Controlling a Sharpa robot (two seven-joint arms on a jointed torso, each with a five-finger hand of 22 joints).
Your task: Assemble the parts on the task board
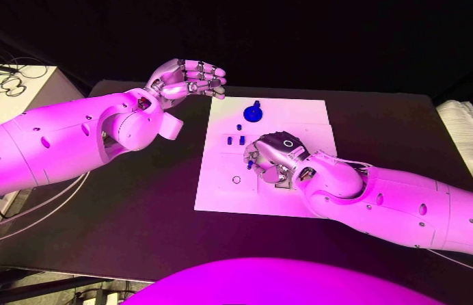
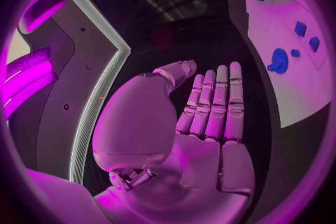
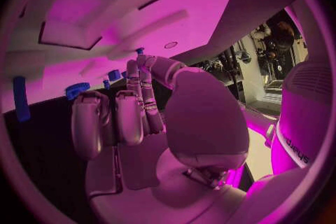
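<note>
The white task board lies in the middle of the black table. On its far part sit a round blue toothed part and three small blue pegs; the left wrist view shows the round part too. My right hand hangs low over the board's middle, thumb and a finger pinching a small blue part, the other fingers curled. Beyond it in the right wrist view are the toothed part and the pegs. My left hand is raised off the board's far left corner, fingers straight and holding nothing.
A small ringed hole marks the board's near left part. Bare black table surrounds the board. A white stack stands at the table's right edge, and a pale surface with cables at the far left.
</note>
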